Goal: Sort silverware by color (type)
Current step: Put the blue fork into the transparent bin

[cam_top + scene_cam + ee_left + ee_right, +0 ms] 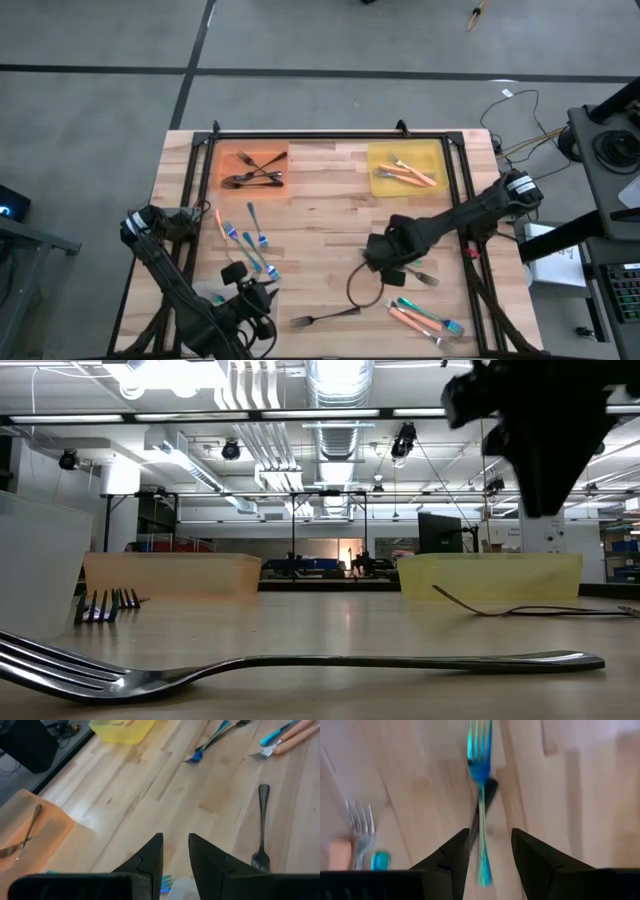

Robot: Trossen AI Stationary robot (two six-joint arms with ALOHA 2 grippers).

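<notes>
My right gripper (385, 268) hangs open above the table's middle, right of centre. In its wrist view a blue-teal fork (481, 805) runs lengthwise under the gap between the fingers, with a dark streak beside it. I cannot tell whether the fork rests on the wood. My left gripper (175, 855) is open near the near-left edge, over the corner of the clear tray beside several blue-teal forks (252, 245). A dark grey fork (325, 318) lies flat near the near edge. More dark forks lie in the orange tray (222, 160), and orange-handled utensils in the yellow tray (435, 152).
Orange-handled and teal utensils (425, 318) lie near the near-right corner, with a dark fork (422, 273) and a black cable loop (362, 288) close to the right gripper. A clear tray wall (40, 570) stands at the low view's left. Black frame rails border the table.
</notes>
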